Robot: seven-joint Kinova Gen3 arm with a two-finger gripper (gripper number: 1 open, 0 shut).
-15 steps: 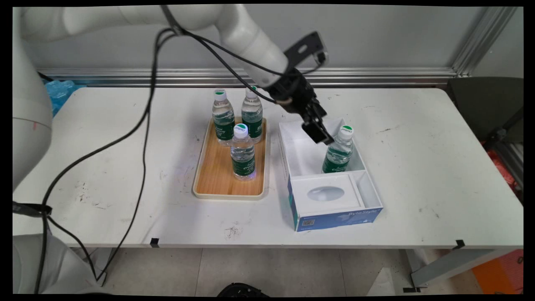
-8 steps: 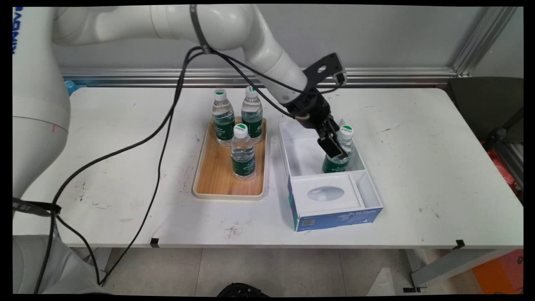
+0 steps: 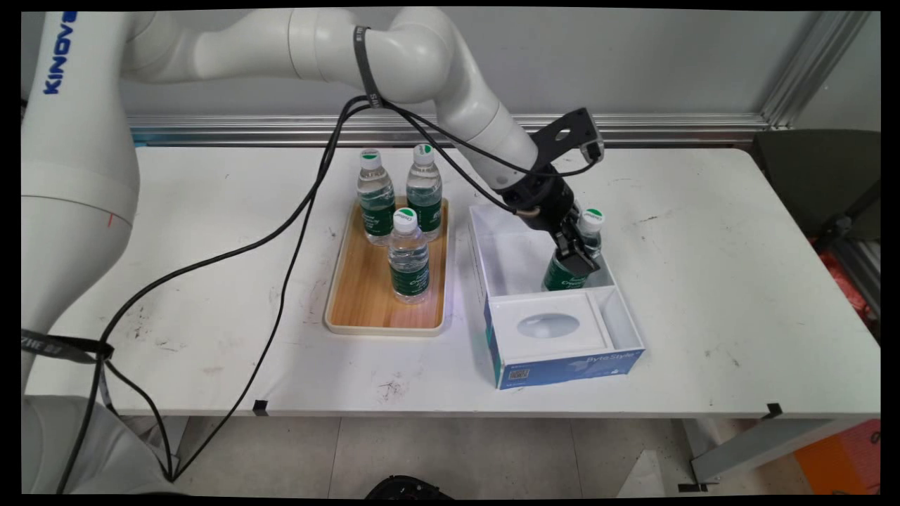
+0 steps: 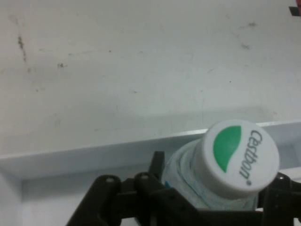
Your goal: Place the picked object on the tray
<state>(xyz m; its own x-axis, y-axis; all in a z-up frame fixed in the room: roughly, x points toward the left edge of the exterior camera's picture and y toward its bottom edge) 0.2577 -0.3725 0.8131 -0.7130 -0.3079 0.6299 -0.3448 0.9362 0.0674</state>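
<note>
Standing in the white open box's [image 3: 555, 330] rear compartment, clear green-labelled water bottle [image 3: 573, 270] with white-green cap [image 4: 237, 155] sits between the black tool's [image 3: 578, 258] fingers; grip state unclear, cannot tell. Three similar bottles [image 3: 409, 260] on wooden tray [image 3: 358, 302] nearby, white bench [image 3: 703, 281].

surface: white table [image 3: 703, 281], scuffed | on it: wooden tray [image 3: 365, 295] left of centre | white box [image 3: 605, 320] with blue front just right of tray, apart

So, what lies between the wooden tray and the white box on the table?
Only a bare strip of table shows between wooden tray and white box, in the main view.
</note>
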